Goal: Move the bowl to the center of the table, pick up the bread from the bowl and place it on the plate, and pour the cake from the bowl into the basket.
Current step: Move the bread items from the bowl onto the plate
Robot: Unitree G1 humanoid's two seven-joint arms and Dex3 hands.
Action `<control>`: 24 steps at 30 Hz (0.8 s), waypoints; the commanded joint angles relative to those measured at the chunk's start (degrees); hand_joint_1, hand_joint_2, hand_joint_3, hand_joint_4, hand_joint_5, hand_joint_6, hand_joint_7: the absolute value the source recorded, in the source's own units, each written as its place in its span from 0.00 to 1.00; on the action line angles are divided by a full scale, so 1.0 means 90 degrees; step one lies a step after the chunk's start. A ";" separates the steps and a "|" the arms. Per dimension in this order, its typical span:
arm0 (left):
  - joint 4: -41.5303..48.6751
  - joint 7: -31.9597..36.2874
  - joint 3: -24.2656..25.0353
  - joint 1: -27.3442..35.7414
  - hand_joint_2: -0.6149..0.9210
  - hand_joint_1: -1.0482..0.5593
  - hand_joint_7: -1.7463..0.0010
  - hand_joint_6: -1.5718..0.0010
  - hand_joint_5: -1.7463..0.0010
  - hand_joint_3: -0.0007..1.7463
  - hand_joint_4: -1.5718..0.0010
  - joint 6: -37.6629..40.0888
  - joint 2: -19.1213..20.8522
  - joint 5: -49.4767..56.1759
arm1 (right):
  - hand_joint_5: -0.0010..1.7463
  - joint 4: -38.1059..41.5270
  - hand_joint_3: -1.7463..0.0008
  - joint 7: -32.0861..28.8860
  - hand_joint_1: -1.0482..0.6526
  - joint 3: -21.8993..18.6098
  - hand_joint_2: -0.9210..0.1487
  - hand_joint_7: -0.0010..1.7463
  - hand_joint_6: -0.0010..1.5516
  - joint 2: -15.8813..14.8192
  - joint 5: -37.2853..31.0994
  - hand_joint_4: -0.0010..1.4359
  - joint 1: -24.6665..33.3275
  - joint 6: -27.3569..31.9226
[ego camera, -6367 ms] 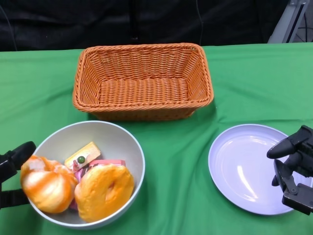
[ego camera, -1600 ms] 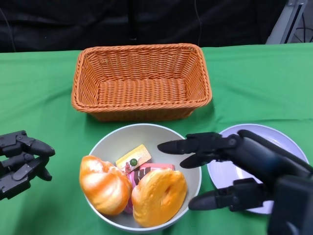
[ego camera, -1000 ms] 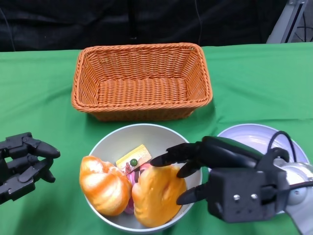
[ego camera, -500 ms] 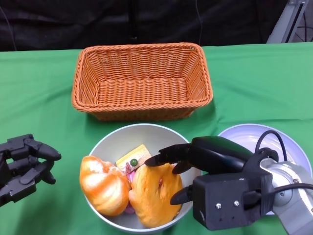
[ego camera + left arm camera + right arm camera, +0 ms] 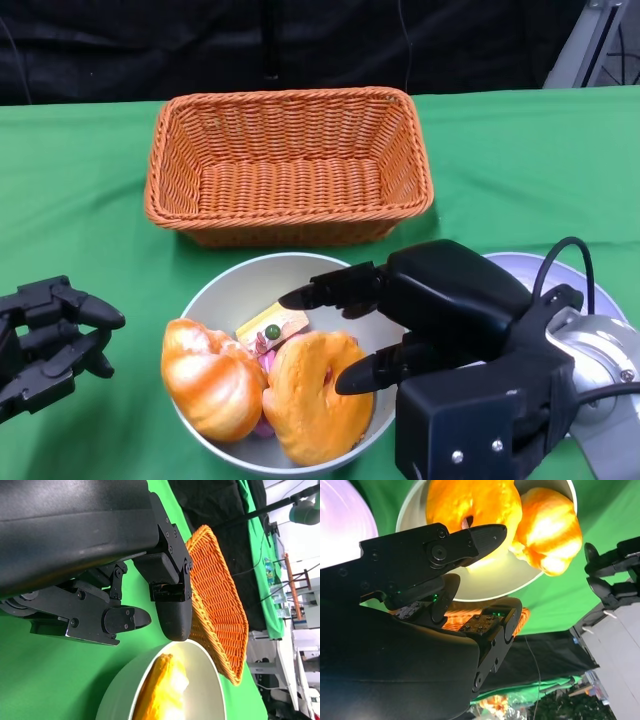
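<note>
The right hand (image 5: 400, 330) hovered over the pale round bowl (image 5: 225, 290), fingers (image 5: 322, 293) spread above the orange ring-shaped bread (image 5: 312, 395), gripping nothing. The left hand (image 5: 45, 340) waited beside the bowl on the green surface (image 5: 80, 200), fingers apart and empty.

Green table (image 5: 80, 190): basket (image 5: 290, 165), bowl (image 5: 240, 290), plate (image 5: 520, 268).

This is looking like a robot lab or test room set up for recording. A green cloth (image 5: 80, 180) is covering the whole tabletop, and a black curtain (image 5: 200, 45) is hanging along its far edge. In the right wrist view a cable (image 5: 534, 666) is trailing down the dark backdrop, and white equipment (image 5: 615, 650) is standing beside the table.
</note>
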 commanded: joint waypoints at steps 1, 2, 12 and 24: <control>0.0091 0.0044 0.0023 -0.0087 1.00 0.65 0.42 0.47 0.18 0.23 0.53 -0.0081 0.0124 -0.0019 | 0.10 -0.0185 0.95 0.0343 0.16 0.0038 0.00 0.00 0.35 -0.0021 -0.0179 0.42 -0.0034 0.0366; 0.0097 0.0051 0.0026 -0.0088 1.00 0.65 0.42 0.47 0.18 0.23 0.53 -0.0076 0.0124 -0.0019 | 0.08 -0.0218 0.94 0.0579 0.16 0.0097 0.00 0.00 0.32 -0.0031 -0.0249 0.39 -0.0114 0.0590; 0.0128 0.0050 0.0034 -0.0071 1.00 0.65 0.41 0.47 0.18 0.24 0.53 -0.0133 0.0110 -0.0027 | 0.01 0.0787 0.94 0.0984 0.12 0.0557 0.00 0.00 0.24 0.0063 -0.0465 0.25 -0.0625 0.0487; 0.0291 0.0009 0.0026 -0.0083 1.00 0.64 0.41 0.48 0.19 0.23 0.53 -0.0316 0.0155 0.0020 | 0.00 0.1814 0.94 0.0821 0.10 0.0491 0.00 0.00 0.17 0.0452 -0.0102 0.16 -0.0917 -0.0064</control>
